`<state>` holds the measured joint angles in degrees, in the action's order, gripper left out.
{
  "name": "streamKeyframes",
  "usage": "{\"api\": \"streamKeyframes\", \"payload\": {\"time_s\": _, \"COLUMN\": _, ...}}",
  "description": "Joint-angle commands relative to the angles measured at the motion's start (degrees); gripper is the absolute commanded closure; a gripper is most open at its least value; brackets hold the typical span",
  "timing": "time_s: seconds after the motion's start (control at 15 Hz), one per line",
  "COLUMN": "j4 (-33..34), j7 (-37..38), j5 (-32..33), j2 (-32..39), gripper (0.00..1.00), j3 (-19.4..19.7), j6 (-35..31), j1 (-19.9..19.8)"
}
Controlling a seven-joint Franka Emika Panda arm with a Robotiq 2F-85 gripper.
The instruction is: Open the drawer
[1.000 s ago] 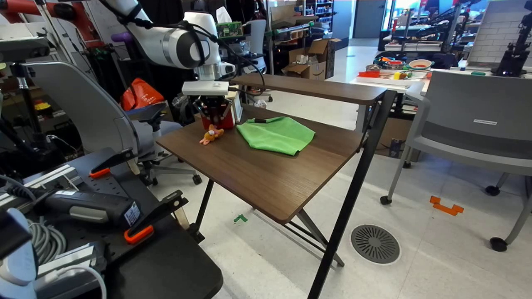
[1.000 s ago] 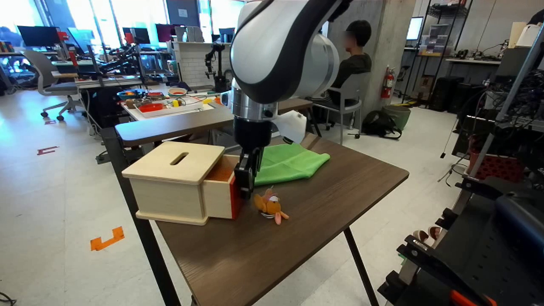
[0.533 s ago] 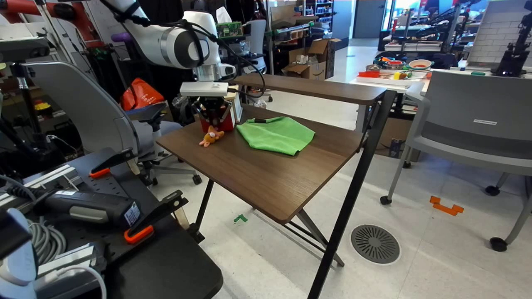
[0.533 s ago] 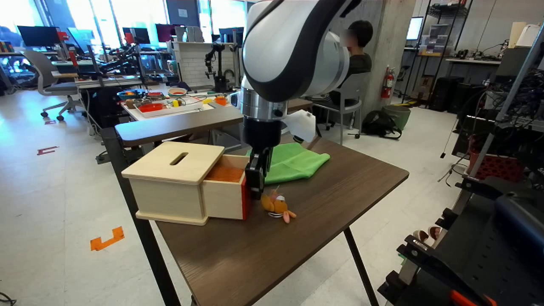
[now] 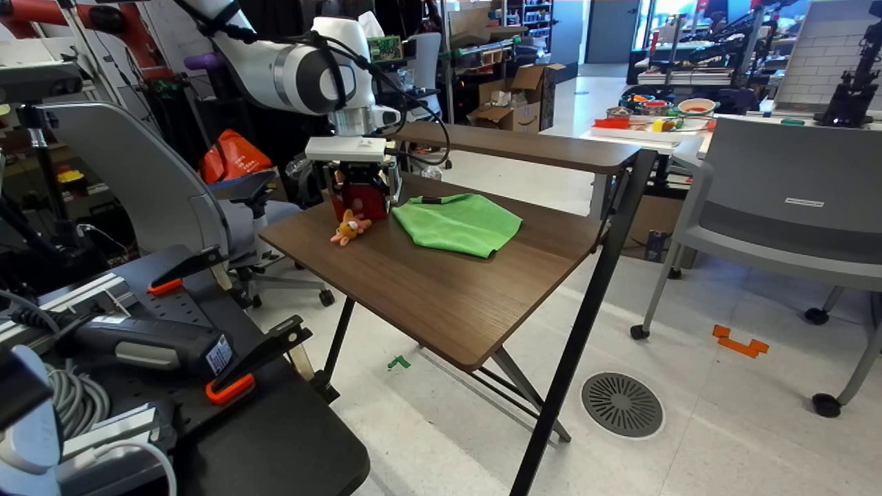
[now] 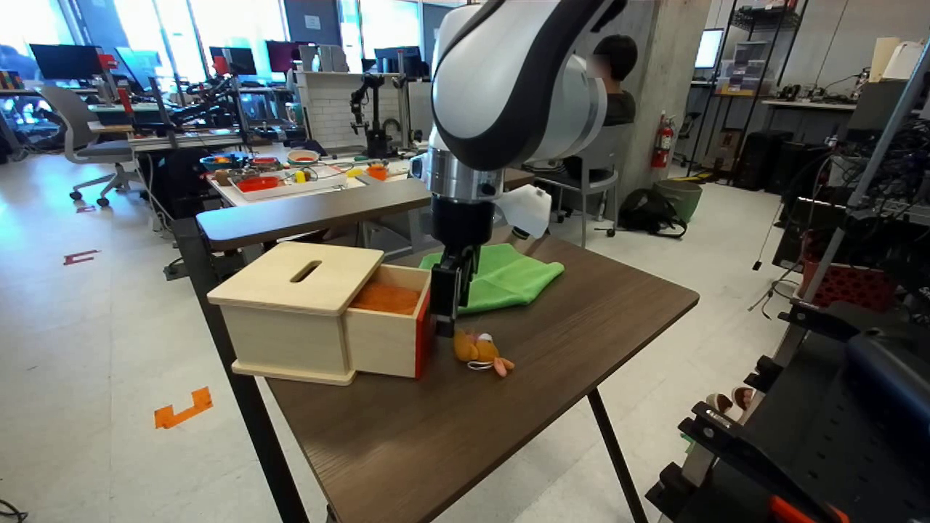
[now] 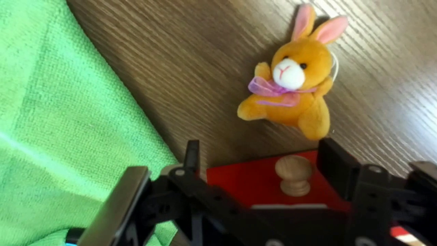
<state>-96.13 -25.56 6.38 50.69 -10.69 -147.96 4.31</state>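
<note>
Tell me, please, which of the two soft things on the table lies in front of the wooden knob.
The orange toy rabbit, face up before the knob of the drawer; the green cloth lies to one side.

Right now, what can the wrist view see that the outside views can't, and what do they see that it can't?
Only the wrist view shows the wooden knob on the drawer.

Only the exterior views show the white arm and the floor; in an exterior view you can also see the slotted lid and the orange inside of the drawer.

They all share the toy bunny, the green cloth, the table, the drawer and the gripper.
</note>
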Motion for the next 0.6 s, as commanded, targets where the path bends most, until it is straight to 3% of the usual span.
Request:
{"api": "streamKeyframes", "payload": {"time_s": 0.0, "j4": -3.0, "j7": 1.5, "j5": 0.4, "j2": -4.2, "gripper": 0.0, "j3": -0.5, "j6": 1.3, "j1": -0.3}}
{"api": "streamKeyframes", "payload": {"time_s": 0.4, "j4": -7.8, "j7": 3.5, "j5": -3.4, "j2": -14.4, "gripper": 0.0, "j3": -4.1, "j6": -0.4, "j1": -1.7}}
{"api": "streamKeyframes", "payload": {"time_s": 0.47, "j4": -3.2, "j7": 2.9, "j5": -1.5, "j2": -8.9, "gripper": 0.0, "j3": -2.1, "j6": 0.0, "j1": -0.3}}
{"api": "streamKeyframes", "payload": {"time_s": 0.53, "j4": -4.0, "j7": 3.1, "j5": -2.2, "j2": -11.0, "gripper": 0.0, "j3": -2.6, "j6": 0.1, "j1": -0.3}}
